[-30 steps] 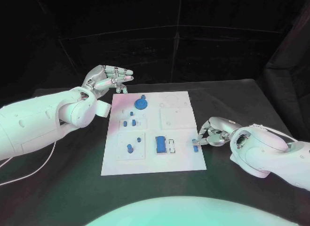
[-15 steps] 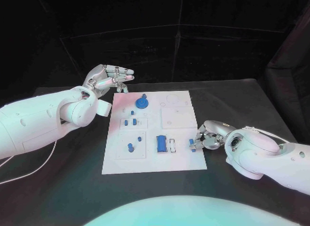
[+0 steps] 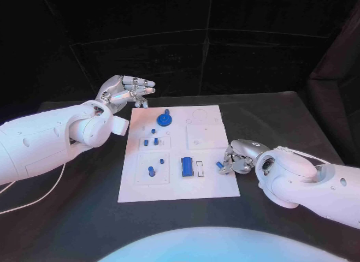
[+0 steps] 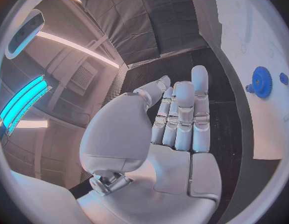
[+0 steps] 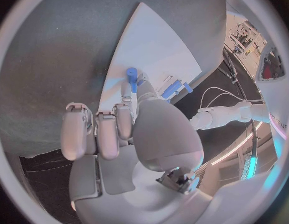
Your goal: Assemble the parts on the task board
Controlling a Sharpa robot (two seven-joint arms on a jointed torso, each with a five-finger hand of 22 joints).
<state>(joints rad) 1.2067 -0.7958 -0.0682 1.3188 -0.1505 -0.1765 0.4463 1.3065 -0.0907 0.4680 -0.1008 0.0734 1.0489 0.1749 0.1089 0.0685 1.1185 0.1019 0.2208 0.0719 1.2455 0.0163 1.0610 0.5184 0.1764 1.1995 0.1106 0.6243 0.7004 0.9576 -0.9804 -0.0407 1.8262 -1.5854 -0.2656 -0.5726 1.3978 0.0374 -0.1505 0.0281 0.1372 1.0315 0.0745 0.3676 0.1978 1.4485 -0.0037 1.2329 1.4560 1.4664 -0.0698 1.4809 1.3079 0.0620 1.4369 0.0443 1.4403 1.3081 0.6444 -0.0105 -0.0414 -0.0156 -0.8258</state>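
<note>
White plastic board in the middle of a black tabletop (image 3: 290,120), and the action is at its near right edge. The right hand (image 3: 236,161) sits over that edge pinching a small blue peg (image 3: 220,165) between thumb and a finger, other fingers curled alongside. Looks to me like it's mid-carry: the peg is picked up and now has to go into a seat. Just left of it on the task board (image 3: 211,188) are a blue rectangular block (image 3: 186,166) and a pale slotted insert (image 3: 200,167), so my guess is the next move is to line the peg up upright over a hole near there and press down. Which hole exactly, can't tell.

Further back on the board there's a blue gear (image 3: 164,118) near the far end, plus a few small blue pegs standing in the left plates. The left hand (image 3: 126,90) hovers off the far left corner, fingers loosely curled, holding nothing.

The right wrist view shows the peg (image 5: 132,75) poking up past the fingertips, which the head view shows too. The left wrist view shows the palm bare, with the gear (image 4: 262,82) off to one side.
</note>
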